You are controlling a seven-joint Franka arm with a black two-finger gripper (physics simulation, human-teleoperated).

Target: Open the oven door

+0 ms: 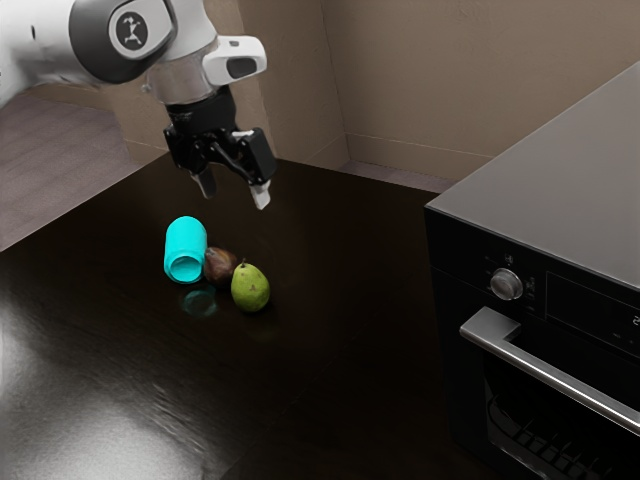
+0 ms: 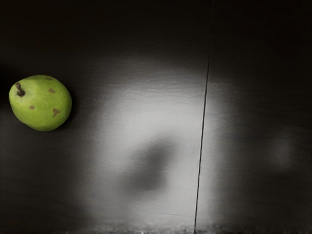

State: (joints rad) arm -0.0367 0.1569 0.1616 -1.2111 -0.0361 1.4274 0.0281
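My gripper (image 1: pixel 233 196) hangs above the dark table in the exterior view, its two fingers spread apart with nothing between them. At the exterior view's right stands the oven (image 1: pixel 560 195), a good way from the gripper. Its door (image 1: pixel 475 395) looks closed, with a silver bar handle (image 1: pixel 565 383) along the upper part. Above the handle are a round knob (image 1: pixel 506 284) and a dark display panel.
A cyan jar (image 1: pixel 186 246) lies on the table (image 1: pixel 330 350) below the gripper. Beside it are a brown fruit (image 1: pixel 220 265) and a green pear (image 1: pixel 251 288). In the wrist view the pear (image 2: pixel 41 103) rests on the dark tabletop (image 2: pixel 258 97).
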